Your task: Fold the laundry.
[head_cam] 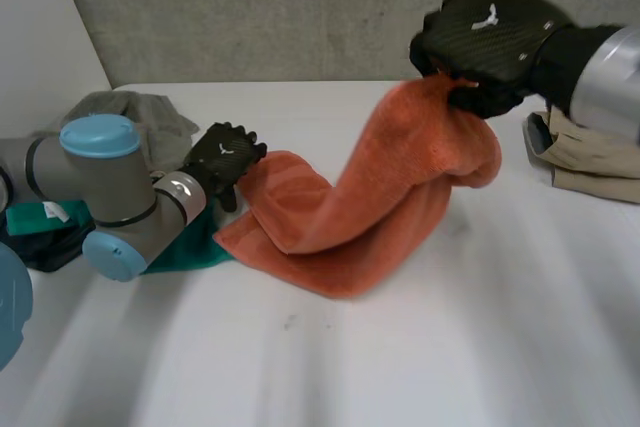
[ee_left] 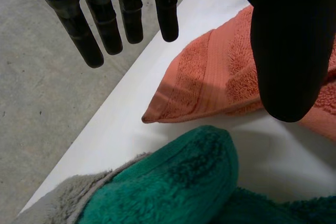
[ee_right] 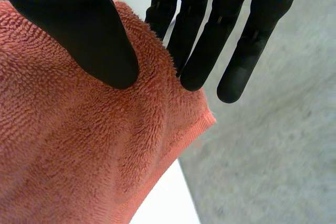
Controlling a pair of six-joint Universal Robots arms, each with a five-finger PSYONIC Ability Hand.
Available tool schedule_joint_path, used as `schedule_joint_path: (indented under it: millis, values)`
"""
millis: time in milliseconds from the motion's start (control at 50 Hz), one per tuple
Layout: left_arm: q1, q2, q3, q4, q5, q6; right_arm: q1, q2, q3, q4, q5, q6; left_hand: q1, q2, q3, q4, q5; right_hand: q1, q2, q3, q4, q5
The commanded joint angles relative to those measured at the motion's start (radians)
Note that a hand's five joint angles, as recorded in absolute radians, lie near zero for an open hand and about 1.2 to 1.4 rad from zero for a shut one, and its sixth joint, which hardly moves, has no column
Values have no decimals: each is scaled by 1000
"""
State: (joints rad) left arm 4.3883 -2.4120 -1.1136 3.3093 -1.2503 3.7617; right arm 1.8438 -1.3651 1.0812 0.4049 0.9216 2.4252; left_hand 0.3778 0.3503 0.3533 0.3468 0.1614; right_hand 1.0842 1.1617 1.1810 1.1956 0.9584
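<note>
An orange towel (head_cam: 340, 207) lies partly on the white table (head_cam: 400, 367), with its right end lifted high. My right hand (head_cam: 485, 32) is raised at the back right and pinches that end's corner between thumb and fingers. In the right wrist view the thumb (ee_right: 79, 24) presses the orange towel (ee_right: 79, 150) against the fingers. My left hand (head_cam: 222, 159) hovers by the towel's left corner with straight fingers (ee_left: 123, 14). Its thumb hangs over the orange towel (ee_left: 210, 82) without gripping it.
A green towel (head_cam: 195, 247) lies under my left forearm, seen as a green towel (ee_left: 173, 182) beside the orange corner. A grey cloth (head_cam: 135, 112) sits at the back left. Folded beige cloth (head_cam: 585, 157) lies at the right edge. The table's far edge runs just behind the left hand.
</note>
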Motion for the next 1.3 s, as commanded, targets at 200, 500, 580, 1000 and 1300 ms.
schedule_joint_path:
  millis: [200,500,580,1000,1300]
  values:
    - [-58,-41,5,-1,-1,-76,-43,-269,40,-170,0,256,392,419,416,423,434,312,235,215,201,263]
    - [22,226,-71,-4,-92,-221,-274,-241,123,-189,-7,304,1019,1046,1043,1049,1060,312,235,215,201,263]
    - [30,339,-144,-5,-86,-313,-272,-221,164,-166,-9,298,1019,1046,1043,1049,1060,312,235,215,201,263]
    - [-293,219,-236,6,-175,-500,-152,-350,134,-166,33,317,62,89,86,93,104,312,235,215,201,263]
    - [-369,36,-62,-17,-179,-592,-144,-466,106,-167,63,426,449,477,474,480,491,312,235,215,201,263]
